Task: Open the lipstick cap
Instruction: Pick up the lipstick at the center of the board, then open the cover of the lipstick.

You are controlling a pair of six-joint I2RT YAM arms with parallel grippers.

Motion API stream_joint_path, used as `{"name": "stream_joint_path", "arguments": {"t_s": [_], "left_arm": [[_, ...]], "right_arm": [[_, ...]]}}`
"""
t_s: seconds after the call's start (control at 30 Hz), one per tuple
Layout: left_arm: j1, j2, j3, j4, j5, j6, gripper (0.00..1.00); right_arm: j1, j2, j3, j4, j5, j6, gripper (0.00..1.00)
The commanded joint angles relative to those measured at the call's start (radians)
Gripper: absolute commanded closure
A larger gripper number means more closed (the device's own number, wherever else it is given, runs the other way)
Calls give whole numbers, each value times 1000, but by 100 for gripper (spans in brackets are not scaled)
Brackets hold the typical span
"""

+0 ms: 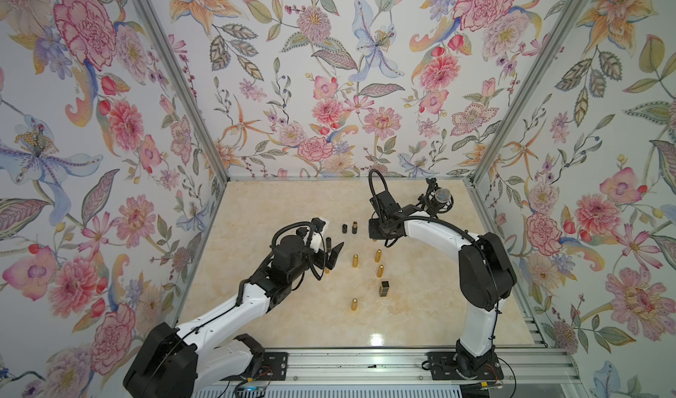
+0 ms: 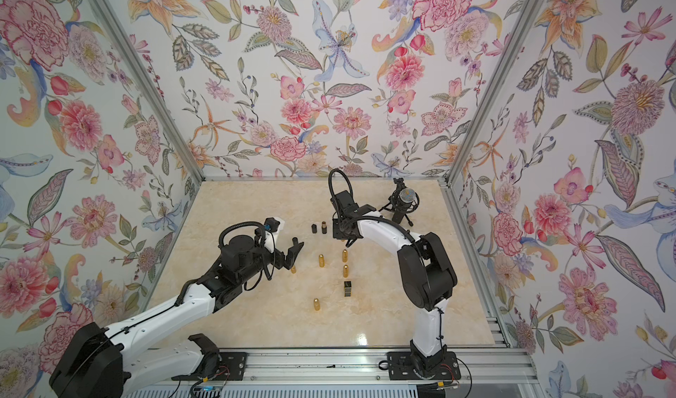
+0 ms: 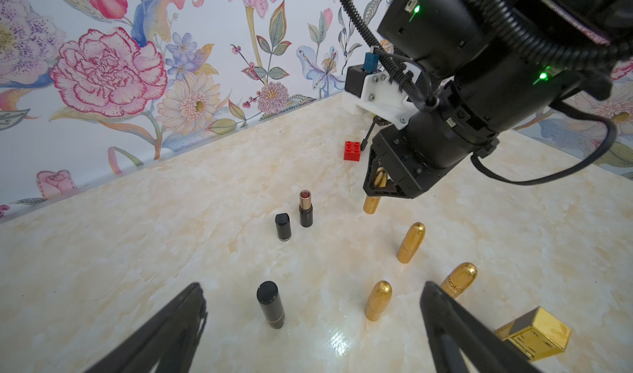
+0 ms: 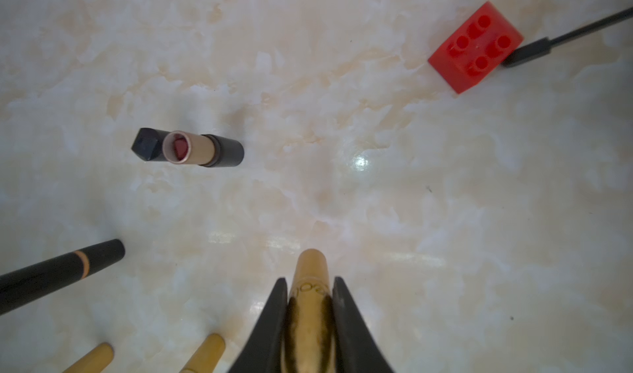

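My right gripper [image 4: 310, 284] is shut on the upper part of a gold bullet-shaped lipstick [image 4: 310, 268]. That lipstick [image 3: 372, 203] stands upright with its base at the marble table, below the right gripper [image 3: 376, 186]. In both top views the right gripper [image 1: 378, 236] [image 2: 344, 238] hides most of it. My left gripper [image 3: 312, 285] [image 1: 333, 248] is wide open and holds nothing. A closed black lipstick [image 3: 270, 304] stands beyond its spread fingers, touching neither.
An uncapped black lipstick [image 3: 305, 208] showing red stands beside its black cap [image 3: 283, 227]. Several more gold lipsticks [image 1: 355, 260] [image 1: 380, 270] and a gold-and-black square one [image 1: 384, 289] stand mid-table. A red brick [image 3: 352, 151] and a microphone [image 1: 440, 197] are at the back.
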Motion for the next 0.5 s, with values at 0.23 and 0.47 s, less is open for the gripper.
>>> {"name": "stream_joint_path", "arguments": {"t_s": [0.23, 0.47], "left_arm": [[-77, 36, 49, -27, 67, 194, 4], [-105, 136, 100, 12, 183, 238, 20]], "right_arm": [[39, -270, -34, -87, -208, 10, 75], [87, -358, -80, -88, -344, 42, 75]]}}
